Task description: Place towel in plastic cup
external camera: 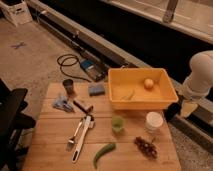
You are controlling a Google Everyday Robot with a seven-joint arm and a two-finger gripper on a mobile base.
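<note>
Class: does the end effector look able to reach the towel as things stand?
Probably yes, from above: the end effector hangs right of the table, and the towel lies uncovered at left. The yellow bin and white cup stand between, so it must travel over them.

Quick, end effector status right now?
End effector: open, holding nothing, off the right edge of the table beside the yellow bin; towel lies on the table.

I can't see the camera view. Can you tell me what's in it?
A light blue towel lies at the left of a wooden table, apart from the small green plastic cup near the middle. The robot's gripper hangs off the table's right side, beside a yellow bin holding a round fruit.
</note>
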